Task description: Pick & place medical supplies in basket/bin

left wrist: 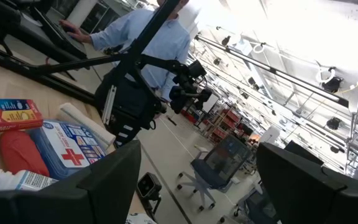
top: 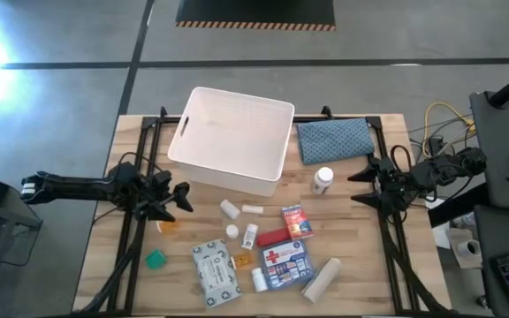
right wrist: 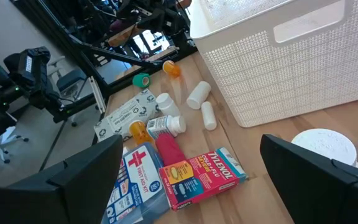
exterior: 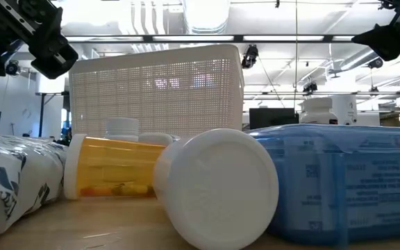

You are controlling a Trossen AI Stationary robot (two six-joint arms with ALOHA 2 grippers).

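the white basket (top: 232,137) stands at the far middle of the table and looks empty, with the supplies scattered on the near side – pill bottles (top: 230,209), a red-cross pouch (top: 287,262), a gauze roll (top: 321,279). the left gripper (top: 182,198) and the right gripper (top: 359,187) both hang with fingers spread wide, holding nothing. the bottles are probably light, stiff and rather slippery – best to grasp across the body. in the low view, near items hide most others
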